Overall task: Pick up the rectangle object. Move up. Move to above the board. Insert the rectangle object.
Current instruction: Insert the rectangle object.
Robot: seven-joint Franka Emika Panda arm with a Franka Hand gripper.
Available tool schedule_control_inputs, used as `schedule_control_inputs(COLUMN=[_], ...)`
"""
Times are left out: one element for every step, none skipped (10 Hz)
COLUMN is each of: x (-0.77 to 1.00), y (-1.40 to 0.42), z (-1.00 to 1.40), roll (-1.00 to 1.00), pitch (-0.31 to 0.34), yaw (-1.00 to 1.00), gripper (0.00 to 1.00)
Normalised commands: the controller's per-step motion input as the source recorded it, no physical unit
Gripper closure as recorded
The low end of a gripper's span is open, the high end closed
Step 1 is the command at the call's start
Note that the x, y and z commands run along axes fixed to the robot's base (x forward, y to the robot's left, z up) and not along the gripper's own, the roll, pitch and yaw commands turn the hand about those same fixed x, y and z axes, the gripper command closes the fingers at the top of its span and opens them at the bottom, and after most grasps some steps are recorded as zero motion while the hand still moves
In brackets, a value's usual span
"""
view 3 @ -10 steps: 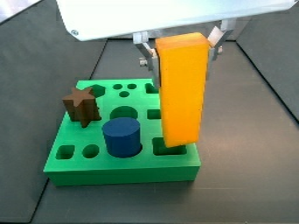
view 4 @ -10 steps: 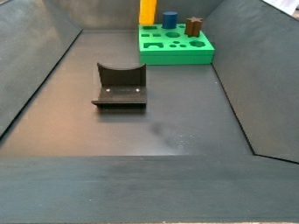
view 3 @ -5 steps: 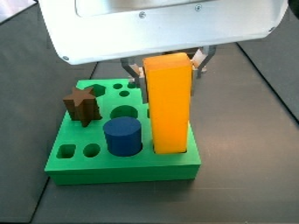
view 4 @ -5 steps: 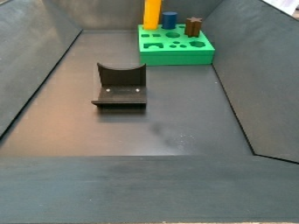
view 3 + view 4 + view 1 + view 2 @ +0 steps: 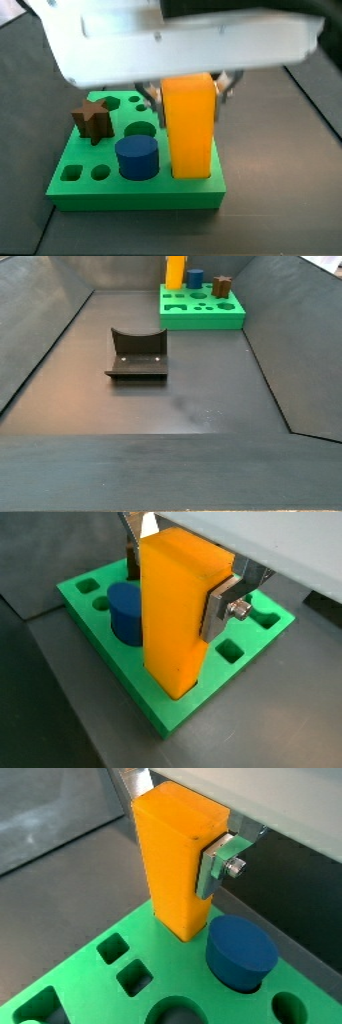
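Observation:
The rectangle object (image 5: 181,612) is a tall orange-yellow block, upright, with its lower end in a hole at the corner of the green board (image 5: 201,697). It also shows in a wrist view (image 5: 174,858) and in both side views (image 5: 190,125) (image 5: 174,268). My gripper (image 5: 183,572) is shut on the block's upper part, a silver finger (image 5: 221,607) flat against each side. The blue cylinder (image 5: 138,158) stands in the board (image 5: 134,190) right beside the block. The brown star block (image 5: 91,118) stands at the board's other side.
The dark grey U-shaped block (image 5: 136,354) lies on the dark floor, well away from the board (image 5: 203,311). Sloped dark walls enclose the floor. Several holes in the board are open.
The gripper has come down with the rectangle object. The block's lower end has gone from just above the board into the corner hole, and the block stands more upright.

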Motion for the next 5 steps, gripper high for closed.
schedule_control_inputs(x=[0.74, 0.75, 0.77, 0.78, 0.14], y=[-0.43, -0.41, -0.40, -0.36, 0.01], z=[-0.49, -0.52, -0.64, -0.81, -0.07], roll=[0.28, 0.29, 0.24, 0.12, -0.10], pitch=[0.211, 0.197, 0.151, 0.109, 0.000], yaw=[0.00, 0.00, 0.00, -0.03, -0.12], gripper=[1.00, 1.00, 1.00, 1.00, 1.00])
